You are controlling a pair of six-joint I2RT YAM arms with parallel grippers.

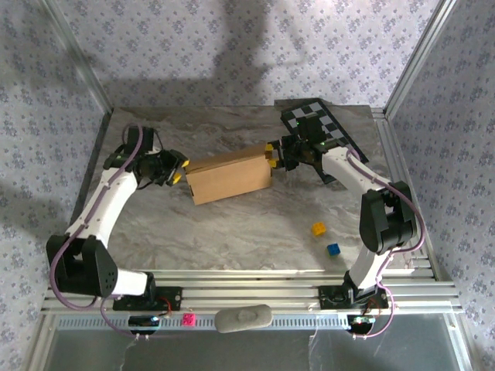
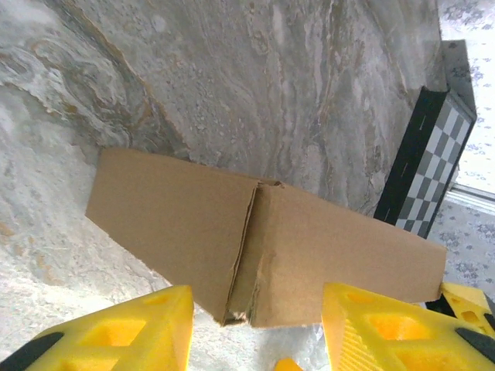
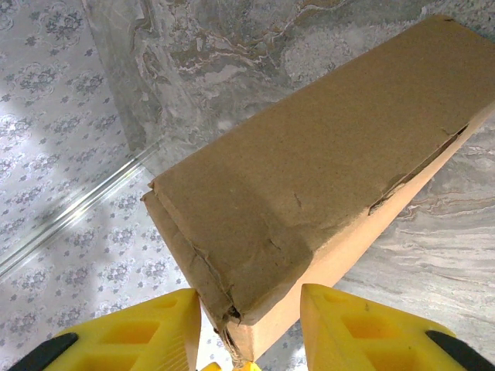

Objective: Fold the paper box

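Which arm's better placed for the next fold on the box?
Right, probably. The right end effector straddles one end of the box, fingers against both faces; the left end effector stands open around the other end.

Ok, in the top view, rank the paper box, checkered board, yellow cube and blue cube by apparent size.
1. paper box
2. checkered board, partly covered
3. yellow cube and blue cube: look alike, no ranking.

The paper box [image 1: 229,178] was matt brown cardboard, frayed at its corners; the table [image 1: 232,232] looked like smooth marbled stone
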